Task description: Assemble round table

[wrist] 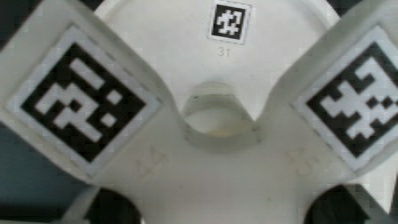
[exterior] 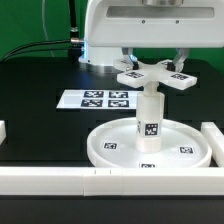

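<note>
The large rimmed disc (exterior: 105,140) lies on the black table. The short cylinder (exterior: 149,122) stands upright on its central hub, a tag on its side. My gripper (exterior: 150,64) is shut on the cross-shaped piece (exterior: 152,77) and holds it level just above the cylinder's top; I cannot tell whether they touch. In the wrist view the cross-shaped piece (wrist: 196,160) fills the picture, with two tagged arms and a curved notch between them. The tagged cylinder (wrist: 228,22) shows beyond it. My gripper (wrist: 222,205) has dark fingertips (wrist: 116,205) on either side of the piece.
The marker board (exterior: 104,99) lies flat behind the disc at the exterior view's left. Long white bars run along the front (exterior: 110,180), the right (exterior: 212,135) and the left edge (exterior: 3,130). The robot's base (exterior: 130,30) stands at the back.
</note>
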`<act>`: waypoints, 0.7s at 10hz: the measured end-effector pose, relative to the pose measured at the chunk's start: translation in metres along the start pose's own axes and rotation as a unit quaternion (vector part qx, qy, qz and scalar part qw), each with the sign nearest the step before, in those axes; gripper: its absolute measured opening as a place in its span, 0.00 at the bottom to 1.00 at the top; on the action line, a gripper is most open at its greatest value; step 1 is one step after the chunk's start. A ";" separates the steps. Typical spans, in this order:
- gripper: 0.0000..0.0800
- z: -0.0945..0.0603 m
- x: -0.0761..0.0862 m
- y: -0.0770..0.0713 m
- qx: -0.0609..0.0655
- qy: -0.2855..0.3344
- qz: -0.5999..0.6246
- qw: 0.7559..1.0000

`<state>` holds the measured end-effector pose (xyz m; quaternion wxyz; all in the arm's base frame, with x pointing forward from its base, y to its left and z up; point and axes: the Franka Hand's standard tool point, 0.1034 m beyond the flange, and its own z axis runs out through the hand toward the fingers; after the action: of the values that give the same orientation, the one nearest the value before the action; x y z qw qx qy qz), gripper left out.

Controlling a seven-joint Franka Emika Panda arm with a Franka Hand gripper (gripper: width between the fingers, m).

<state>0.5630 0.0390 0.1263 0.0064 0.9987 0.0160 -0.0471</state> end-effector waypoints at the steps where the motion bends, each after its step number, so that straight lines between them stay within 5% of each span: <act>1: 0.56 0.000 0.000 -0.001 0.000 0.000 -0.001 1.000; 7: 0.56 0.008 0.003 -0.002 -0.001 0.012 -0.010 1.000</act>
<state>0.5650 0.0409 0.1177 0.0071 0.9990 0.0264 -0.0354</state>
